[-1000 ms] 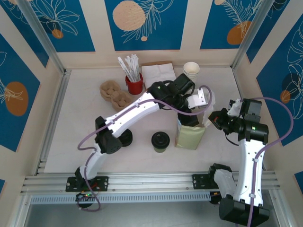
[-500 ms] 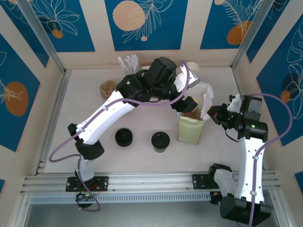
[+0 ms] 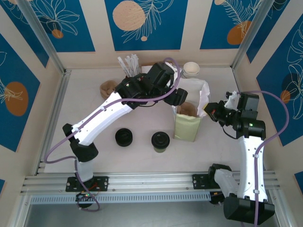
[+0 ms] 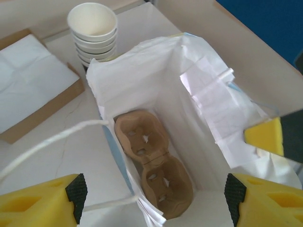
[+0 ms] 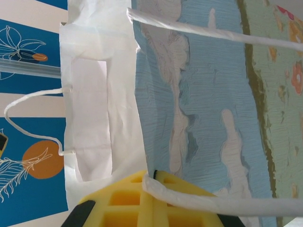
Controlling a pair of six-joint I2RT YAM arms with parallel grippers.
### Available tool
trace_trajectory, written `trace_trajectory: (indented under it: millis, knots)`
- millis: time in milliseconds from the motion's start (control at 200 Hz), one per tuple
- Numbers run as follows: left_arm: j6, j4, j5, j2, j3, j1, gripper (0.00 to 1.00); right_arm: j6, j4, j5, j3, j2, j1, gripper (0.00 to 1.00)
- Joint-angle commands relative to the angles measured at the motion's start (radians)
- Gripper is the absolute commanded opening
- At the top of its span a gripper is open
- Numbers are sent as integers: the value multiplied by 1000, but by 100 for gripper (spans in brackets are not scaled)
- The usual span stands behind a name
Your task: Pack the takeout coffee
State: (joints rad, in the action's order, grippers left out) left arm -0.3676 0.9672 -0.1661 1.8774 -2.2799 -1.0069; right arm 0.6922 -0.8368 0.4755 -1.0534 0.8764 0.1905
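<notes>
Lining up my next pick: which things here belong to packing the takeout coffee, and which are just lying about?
For the job: lidded cup, paper bag, cup carrier inside the bag.
Lying about: pile of black lids, stack of white cups, napkins, spare carriers, white sticks.

Top cam: left arm (image 3: pixel 109 113) hides stirrers' (image 3: pixel 129 64) lower ends; left hand (image 3: pixel 179 97) blocks part of bag (image 3: pixel 187 127) mouth. Takeout coffee (image 3: pixel 160 141) lidded, contents unseen. Right hand (image 3: pixel 212 113) tips small but visible. Left wrist cam: pads (image 4: pixel 38 201) cut by btm edge, napkin box (image 4: pixel 33 90) by left edge.
</notes>
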Motion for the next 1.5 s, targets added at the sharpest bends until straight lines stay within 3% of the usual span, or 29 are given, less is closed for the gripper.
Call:
trace_trajectory:
  millis: [0,260,380,505,665,740,995,1120,1495]
  knots:
    - [-105,32,-67,41,-3,14,77,7,28,26,11,0,-12,0]
    - [-149,52,-63,156,-30,49,60,3,45,51,39,1,-17,0]
    - [-154,45,-38,197,-39,61,47,0,41,61,44,8,-20,0]
    - [-156,5,27,217,-35,77,26,6,8,66,34,9,-20,0]
    - [-162,-52,93,228,-26,77,12,31,-176,-12,-63,14,-1,30]
    - [-180,-53,102,226,-21,74,6,54,-260,-20,-124,18,17,34]
    - [-214,-84,73,168,43,47,5,10,-585,-113,-477,116,37,41]
    - [-211,-134,94,143,77,43,6,-52,-661,-175,-607,208,43,42]
    - [-231,-193,177,170,75,45,6,-86,-495,-257,-510,310,34,53]
